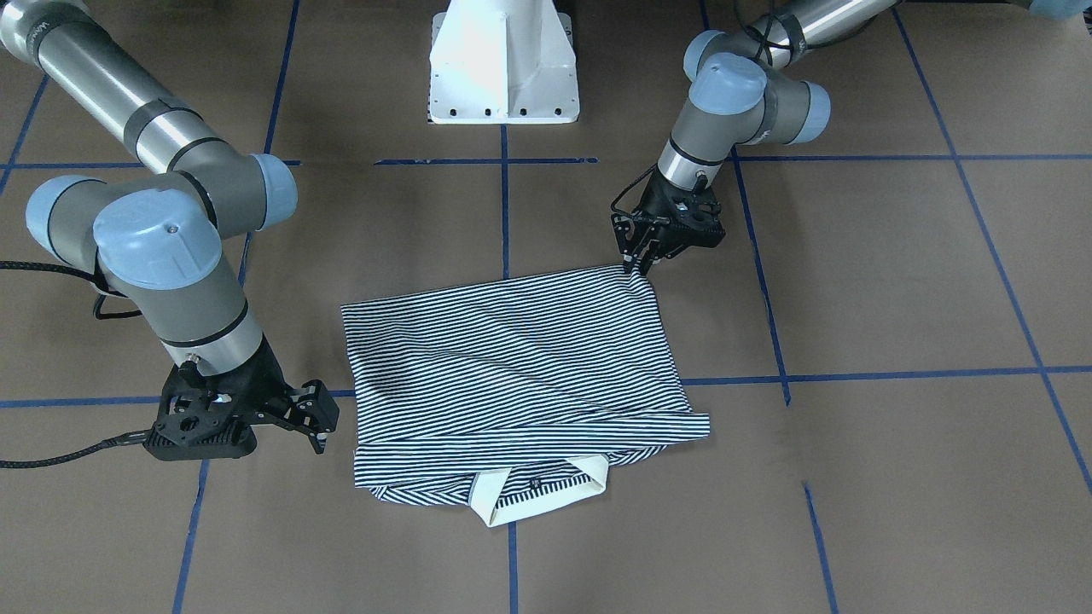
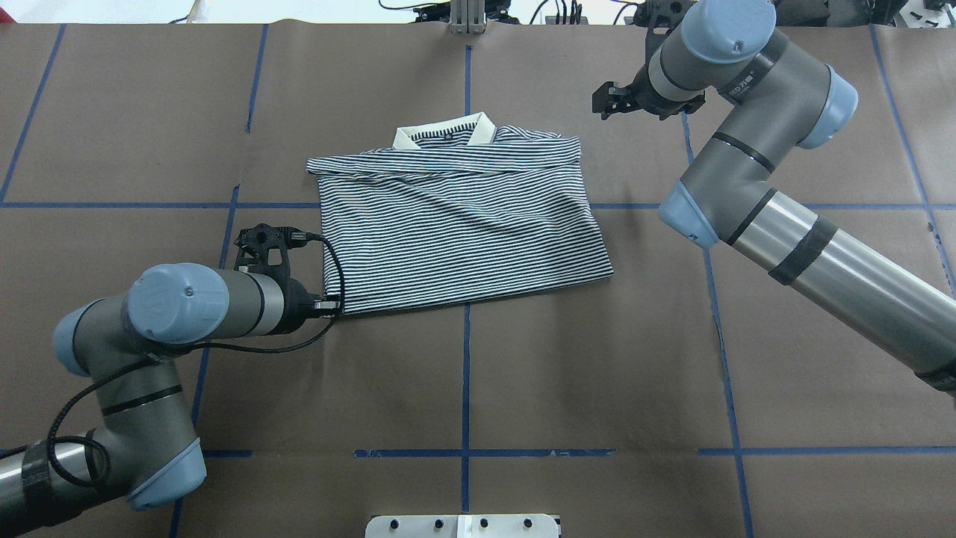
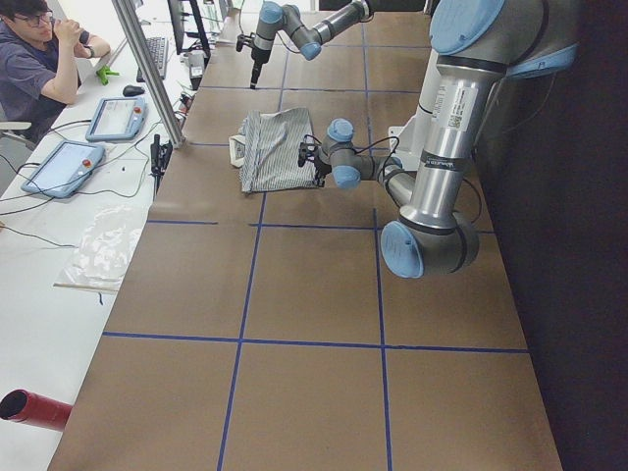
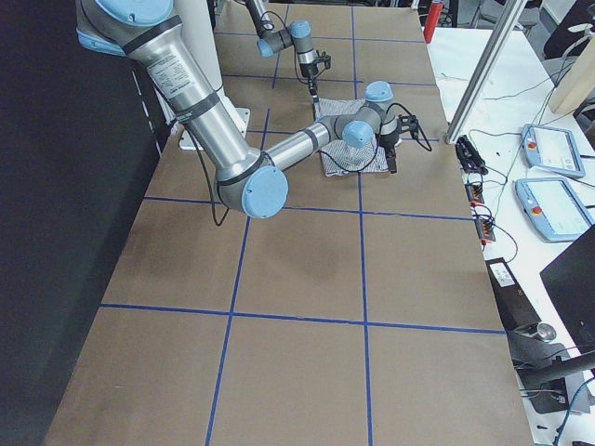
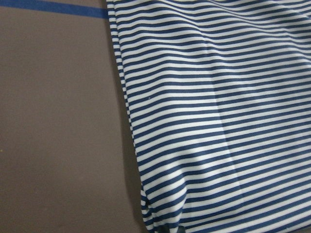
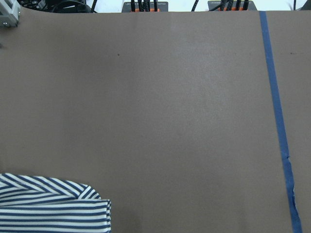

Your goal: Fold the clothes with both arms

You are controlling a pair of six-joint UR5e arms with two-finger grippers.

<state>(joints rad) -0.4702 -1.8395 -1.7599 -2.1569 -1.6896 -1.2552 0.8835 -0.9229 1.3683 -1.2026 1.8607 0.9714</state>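
Observation:
The striped polo shirt (image 1: pixel 512 358) lies folded into a rough rectangle on the brown table. Its cream collar (image 1: pixel 546 496) is at the far edge from the robot. It also shows in the overhead view (image 2: pixel 455 217). My left gripper (image 1: pixel 636 263) is at the shirt's near-left corner with its fingers together, pinching the cloth. The right part of the left wrist view is filled with the stripes (image 5: pixel 218 121), bunched at the bottom edge. My right gripper (image 1: pixel 322 422) is open and empty, just off the shirt's far-right side. A shirt corner (image 6: pixel 48 208) shows in the right wrist view.
The white pedestal base (image 1: pixel 503 68) stands at the robot's side of the table. Blue tape lines (image 2: pixel 464 351) cross the brown surface. In the exterior left view an operator (image 3: pixel 39 59) sits at a side bench with tablets (image 3: pixel 64 167).

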